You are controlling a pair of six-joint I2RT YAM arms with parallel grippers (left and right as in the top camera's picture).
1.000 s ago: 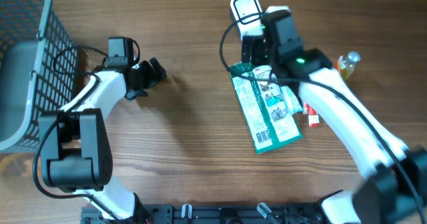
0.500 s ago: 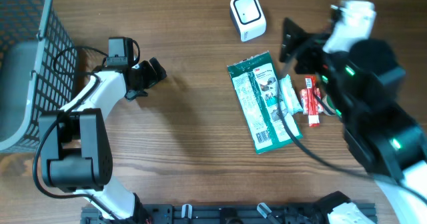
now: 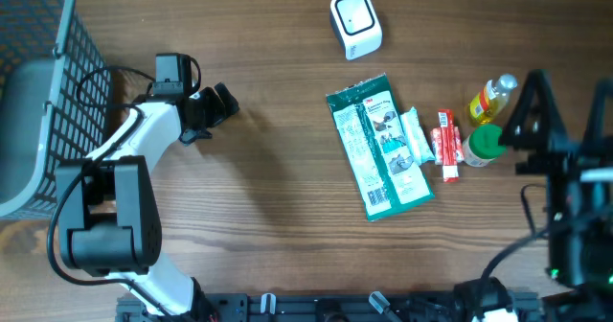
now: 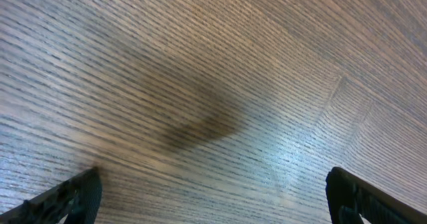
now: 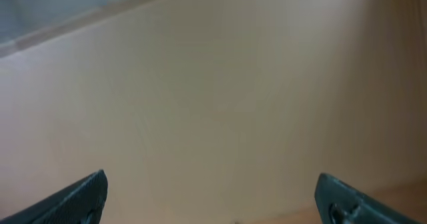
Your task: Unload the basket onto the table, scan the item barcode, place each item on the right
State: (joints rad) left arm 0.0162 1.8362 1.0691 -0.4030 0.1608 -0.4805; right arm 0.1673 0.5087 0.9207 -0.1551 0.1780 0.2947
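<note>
A white barcode scanner (image 3: 355,23) stands at the back of the wooden table. In front of it lies a long green packet (image 3: 378,145), flat, with a barcode patch near its near end. Beside the packet sit a white sachet (image 3: 415,137), a red stick pack (image 3: 445,145), a green-capped container (image 3: 484,143) and a small yellow bottle (image 3: 491,97). My right gripper (image 3: 567,111) is open at the far right, empty, raised close to the overhead camera, right of the bottle. The right wrist view shows only a blurred beige surface between the open fingertips (image 5: 77,197). My left gripper (image 3: 213,111) is open over bare wood, far left of the items.
A grey wire basket (image 3: 38,92) fills the far left edge of the table. The left wrist view shows only wood grain and a shadow between the fingertips (image 4: 67,201). A black rail runs along the table's front edge.
The right arm has swung from over the scanner and packet out to the far right edge, uncovering the items. The left arm has not moved.
</note>
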